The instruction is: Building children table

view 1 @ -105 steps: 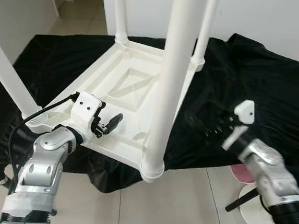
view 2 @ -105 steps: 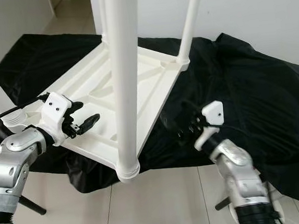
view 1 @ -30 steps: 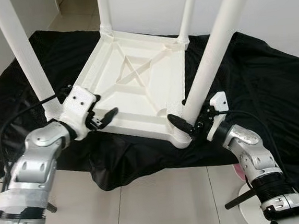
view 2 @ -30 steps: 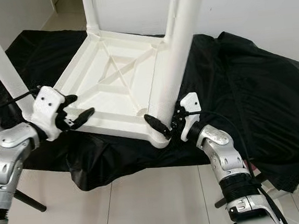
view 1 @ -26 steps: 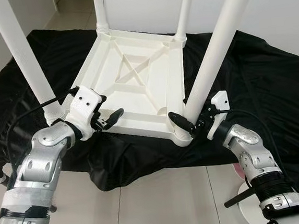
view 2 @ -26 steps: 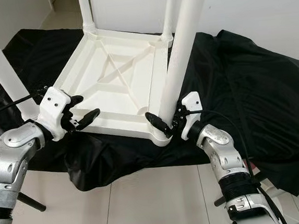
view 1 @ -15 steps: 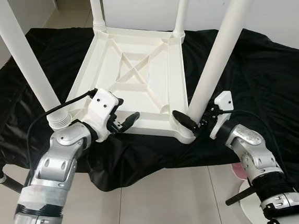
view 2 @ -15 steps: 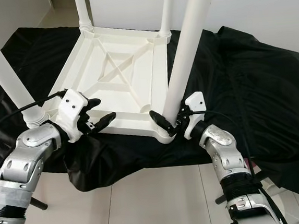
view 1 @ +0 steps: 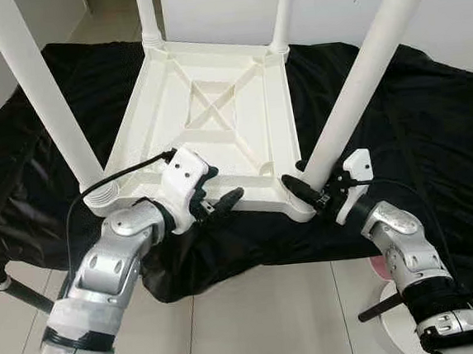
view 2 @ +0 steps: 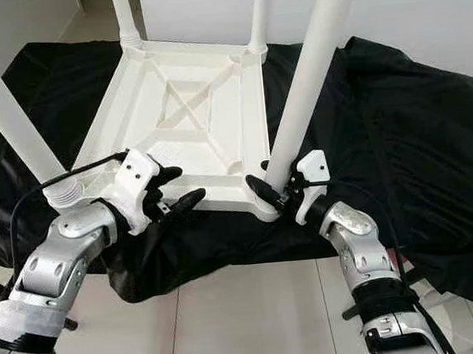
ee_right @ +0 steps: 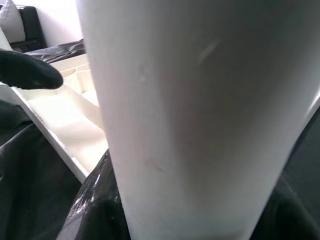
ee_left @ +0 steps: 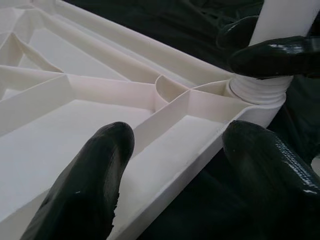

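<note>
In the left eye view, the white children's table (view 1: 215,121) lies upside down on a black sheet (view 1: 432,135), legs pointing up. The left gripper (view 1: 215,200) is spread, straddling the table's near rim, while the right gripper (view 1: 308,189) clasps the near right leg (view 1: 361,83) at its base. The left wrist view shows the rim between two parted fingers (ee_left: 85,190); in the right wrist view that leg sits directly before the camera.
</note>
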